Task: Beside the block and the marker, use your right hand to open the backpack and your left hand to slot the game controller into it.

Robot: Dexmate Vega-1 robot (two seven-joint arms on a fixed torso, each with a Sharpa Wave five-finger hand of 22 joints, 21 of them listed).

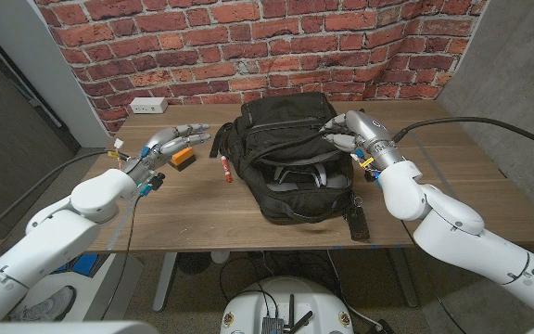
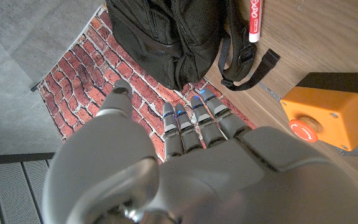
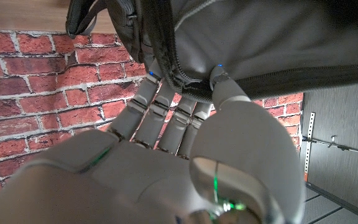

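Observation:
The black backpack point(image 1: 286, 148) lies mid-table with its main compartment gaping and a grey lining showing. My right hand point(image 1: 349, 130) pinches the zipper rim point(image 3: 191, 84) at the bag's far right, thumb against fingers. A red-and-white marker point(image 1: 225, 169) lies just left of the bag, also in the left wrist view as the marker point(image 2: 255, 18). Further left sits an orange block point(image 1: 182, 158) with a red round button point(image 2: 304, 129), against a black piece point(image 2: 347, 84). My left hand point(image 1: 170, 141) hovers over the block, fingers stretched, holding nothing. I cannot clearly make out the game controller.
A slim black object point(image 1: 358, 223) lies at the table's front edge, right of the bag. A bag strap point(image 2: 244, 62) trails toward the block. A white power strip point(image 1: 146, 106) sits at the back left, under the brick wall.

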